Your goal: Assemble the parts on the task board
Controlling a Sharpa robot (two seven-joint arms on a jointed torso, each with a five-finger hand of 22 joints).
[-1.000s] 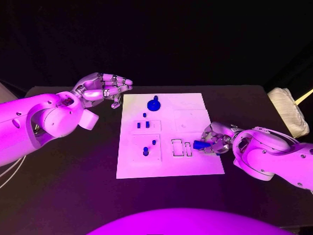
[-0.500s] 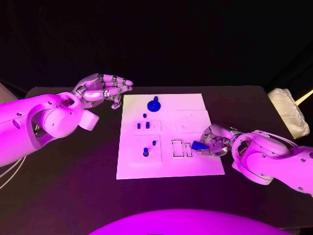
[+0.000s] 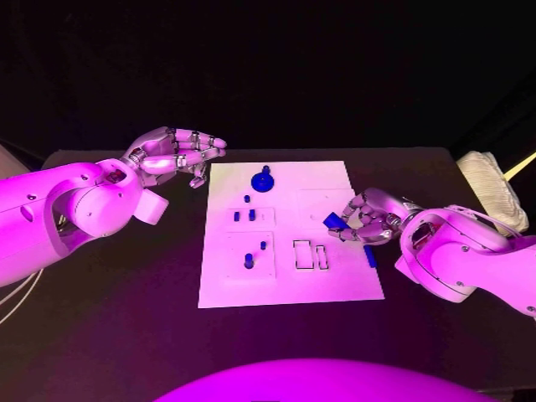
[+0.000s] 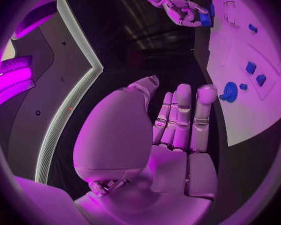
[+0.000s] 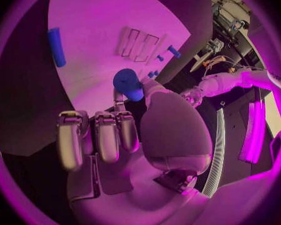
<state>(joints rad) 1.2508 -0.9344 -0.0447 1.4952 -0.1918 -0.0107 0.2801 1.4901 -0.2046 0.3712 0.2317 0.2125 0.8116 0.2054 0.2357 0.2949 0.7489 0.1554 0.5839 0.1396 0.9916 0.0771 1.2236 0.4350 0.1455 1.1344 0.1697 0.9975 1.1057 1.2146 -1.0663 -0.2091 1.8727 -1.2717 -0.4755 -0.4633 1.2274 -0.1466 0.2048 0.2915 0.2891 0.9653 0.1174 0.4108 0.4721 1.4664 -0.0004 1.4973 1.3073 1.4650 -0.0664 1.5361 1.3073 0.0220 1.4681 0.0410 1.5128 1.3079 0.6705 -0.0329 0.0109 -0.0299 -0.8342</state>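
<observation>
The white task board [image 3: 341, 193] lies mid-table. My right hand [image 3: 367, 224] hovers at its right edge and pinches a small blue part [image 3: 333, 221] between thumb and a finger; the right wrist view shows that blue part [image 5: 128, 84] at the fingertips. A blue bar [image 3: 369, 255] lies flat on the board's right edge, beside two empty slots [image 3: 311, 255]. A round blue part [image 3: 263, 179] sits near the far edge, and several small blue parts [image 3: 246, 215] stand on the left half. My left hand [image 3: 177, 155] hangs off the board's far left corner, fingers curled, holding nothing.
A pale folded cloth [image 3: 492, 189] lies at the table's right edge. Bare black table [image 3: 123, 276] surrounds the board. In the left wrist view the board [image 4: 240, 105] and my right hand [image 4: 184, 10] lie beyond my left hand's fingers [image 4: 184, 120].
My right hand has moved from beside the slots toward the far side, carrying the blue part. The blue bar now shows where the hand was. The left hand has stayed still.
</observation>
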